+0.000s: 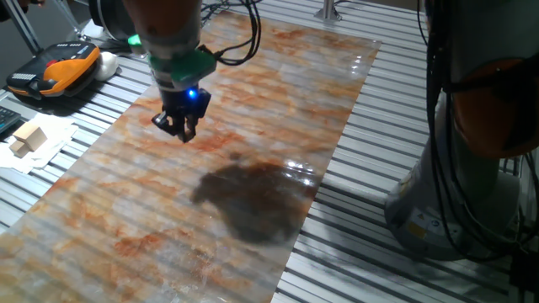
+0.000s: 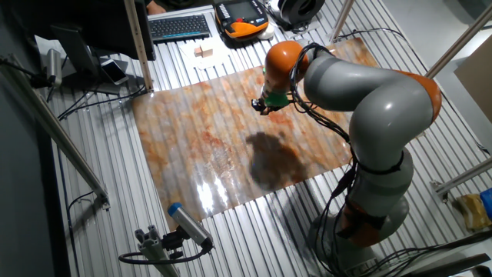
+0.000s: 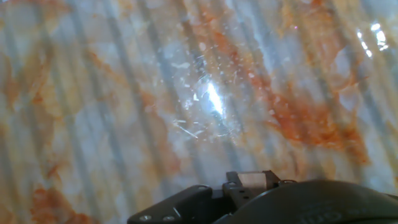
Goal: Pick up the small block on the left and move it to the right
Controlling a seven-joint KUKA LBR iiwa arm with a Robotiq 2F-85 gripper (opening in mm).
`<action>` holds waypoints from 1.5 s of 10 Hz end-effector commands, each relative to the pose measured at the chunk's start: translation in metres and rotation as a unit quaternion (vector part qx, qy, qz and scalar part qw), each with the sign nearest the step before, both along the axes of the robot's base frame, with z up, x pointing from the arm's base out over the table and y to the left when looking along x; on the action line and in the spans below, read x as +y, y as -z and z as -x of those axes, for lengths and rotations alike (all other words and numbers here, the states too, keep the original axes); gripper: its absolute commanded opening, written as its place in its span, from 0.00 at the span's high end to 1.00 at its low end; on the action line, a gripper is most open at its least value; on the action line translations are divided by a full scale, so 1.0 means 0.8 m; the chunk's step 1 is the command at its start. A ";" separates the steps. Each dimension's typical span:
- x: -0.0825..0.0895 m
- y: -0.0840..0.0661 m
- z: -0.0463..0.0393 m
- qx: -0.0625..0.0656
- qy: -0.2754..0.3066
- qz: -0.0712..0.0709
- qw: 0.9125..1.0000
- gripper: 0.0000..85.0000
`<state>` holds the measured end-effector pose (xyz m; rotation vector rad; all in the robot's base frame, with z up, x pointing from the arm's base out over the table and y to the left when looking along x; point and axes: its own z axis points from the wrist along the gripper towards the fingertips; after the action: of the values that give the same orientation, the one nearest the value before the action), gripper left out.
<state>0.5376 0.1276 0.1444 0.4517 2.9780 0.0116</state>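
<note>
The small block (image 3: 252,179) seems to sit between the fingers of the gripper (image 1: 180,128). In the hand view it is only a pale tan sliver at the bottom edge, framed by dark metal on both sides. That view is soft, so this reading is likely rather than certain. Neither of the 2 fixed views shows the cube; the fingertips are too small and dark there.

The jaws are mostly closed, with a gap that the tan sliver fills. The gripper points down and hangs above the orange-and-white marbled mat (image 1: 253,109), clear of its surface. A blue light glows on the hand just above the fingers.

The arm's dark shadow (image 1: 251,200) falls on the mat, well apart from the gripper, toward the mat's near edge in one fixed view.

Off the mat, on the slatted table (image 1: 362,219), lie larger pale wooden blocks (image 1: 27,137) on white paper (image 1: 46,151) (well apart from the gripper). An orange-and-black handheld controller (image 1: 57,69) rests beyond them, and a keyboard (image 2: 179,27) shows in the other fixed view.
</note>
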 end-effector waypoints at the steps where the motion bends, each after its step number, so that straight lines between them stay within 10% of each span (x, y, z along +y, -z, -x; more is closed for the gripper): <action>1: 0.004 0.004 -0.001 -0.001 0.001 -0.004 1.000 1.00; 3: 0.009 0.011 -0.005 -0.002 0.002 -0.034 0.999 1.00; 11: 0.028 0.047 -0.018 0.011 -0.014 0.009 1.000 1.00; 15: 0.034 0.065 -0.019 0.010 -0.017 0.004 1.000 1.00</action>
<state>0.5527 0.1546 0.0933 0.4015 3.0044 -0.0044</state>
